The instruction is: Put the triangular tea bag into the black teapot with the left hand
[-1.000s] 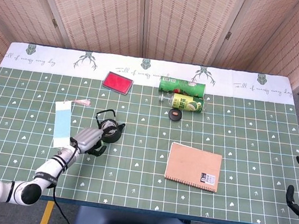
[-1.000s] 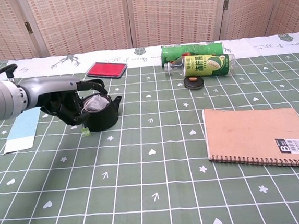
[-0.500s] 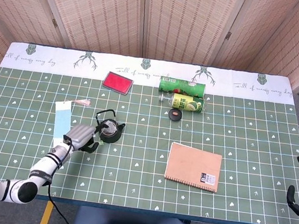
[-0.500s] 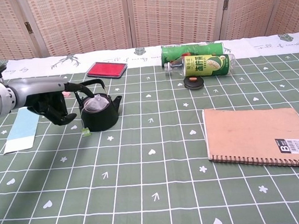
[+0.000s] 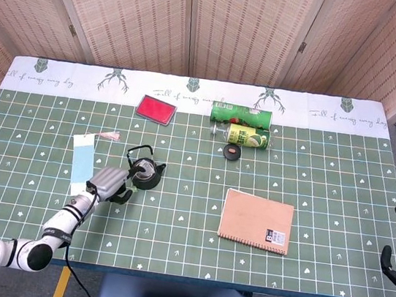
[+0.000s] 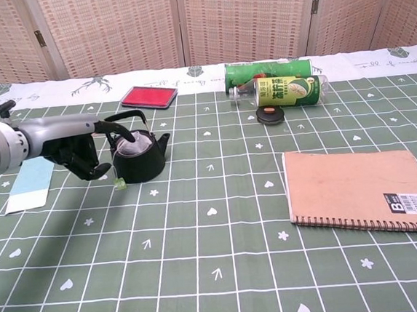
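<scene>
With the triangular tea bag (image 6: 140,138) sitting in the mouth of the black teapot (image 6: 140,157) just right of my left hand (image 6: 84,148), whose curled fingers hold nothing I can make out, I should push the bag down into the pot, sparing the dangling tag (image 6: 120,183).

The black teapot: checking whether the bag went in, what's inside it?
In the black teapot sits a pale, translucent tea bag at the mouth; its small green tag hangs outside. The pot's depths are hidden.
</scene>
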Robot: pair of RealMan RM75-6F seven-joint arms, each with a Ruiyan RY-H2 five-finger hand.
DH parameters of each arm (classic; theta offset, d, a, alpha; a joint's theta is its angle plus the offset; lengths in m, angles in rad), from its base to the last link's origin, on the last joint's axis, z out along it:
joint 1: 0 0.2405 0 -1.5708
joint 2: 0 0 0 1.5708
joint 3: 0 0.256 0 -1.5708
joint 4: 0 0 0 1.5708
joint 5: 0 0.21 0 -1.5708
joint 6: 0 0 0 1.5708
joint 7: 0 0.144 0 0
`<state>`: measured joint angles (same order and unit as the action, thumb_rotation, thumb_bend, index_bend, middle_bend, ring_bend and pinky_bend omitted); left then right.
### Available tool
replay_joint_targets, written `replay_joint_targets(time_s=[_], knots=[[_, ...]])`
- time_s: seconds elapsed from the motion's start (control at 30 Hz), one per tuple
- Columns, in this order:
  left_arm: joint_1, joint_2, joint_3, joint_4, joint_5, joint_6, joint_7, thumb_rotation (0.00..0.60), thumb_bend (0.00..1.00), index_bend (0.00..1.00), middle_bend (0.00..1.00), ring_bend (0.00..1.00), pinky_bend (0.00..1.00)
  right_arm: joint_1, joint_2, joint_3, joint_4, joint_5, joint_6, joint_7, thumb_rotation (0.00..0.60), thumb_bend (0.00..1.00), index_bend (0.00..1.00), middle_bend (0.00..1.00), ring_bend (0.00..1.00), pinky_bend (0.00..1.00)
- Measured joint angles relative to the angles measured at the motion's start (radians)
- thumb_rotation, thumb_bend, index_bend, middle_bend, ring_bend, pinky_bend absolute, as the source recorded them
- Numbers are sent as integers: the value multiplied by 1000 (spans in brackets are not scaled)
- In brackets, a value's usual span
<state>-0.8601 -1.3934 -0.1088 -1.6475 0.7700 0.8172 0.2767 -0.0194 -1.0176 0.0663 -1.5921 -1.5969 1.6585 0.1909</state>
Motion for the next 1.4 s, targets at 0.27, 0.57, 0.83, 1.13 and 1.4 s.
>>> replay_joint_targets(time_s=[0.27,0.57,0.83,1.13,1.4], knots=[[1,-20,2,34,17,-9,-16,600,539,124,1000,1000,1000,0,1,1,-2,2,2,-1,600,621,0,0,26,0],[5,-50,8,105,42,-35,-42,600,539,129,1000,1000,1000,-1,1,5,1,10,0,2,600,622,0,0,26,0],[21,-70,15,144,72,-59,-84,600,539,132,1000,1000,1000,2,-2,7,0,17,-7,-5,600,621,0,0,25,0],[37,-95,21,173,115,-70,-116,600,538,134,1000,1000,1000,3,-3,8,0,19,-9,-8,600,622,0,0,26,0],[56,-86,-14,140,182,-10,-152,600,539,121,1000,1000,1000,2,-2,5,0,11,-6,-5,600,621,0,0,25,0]])
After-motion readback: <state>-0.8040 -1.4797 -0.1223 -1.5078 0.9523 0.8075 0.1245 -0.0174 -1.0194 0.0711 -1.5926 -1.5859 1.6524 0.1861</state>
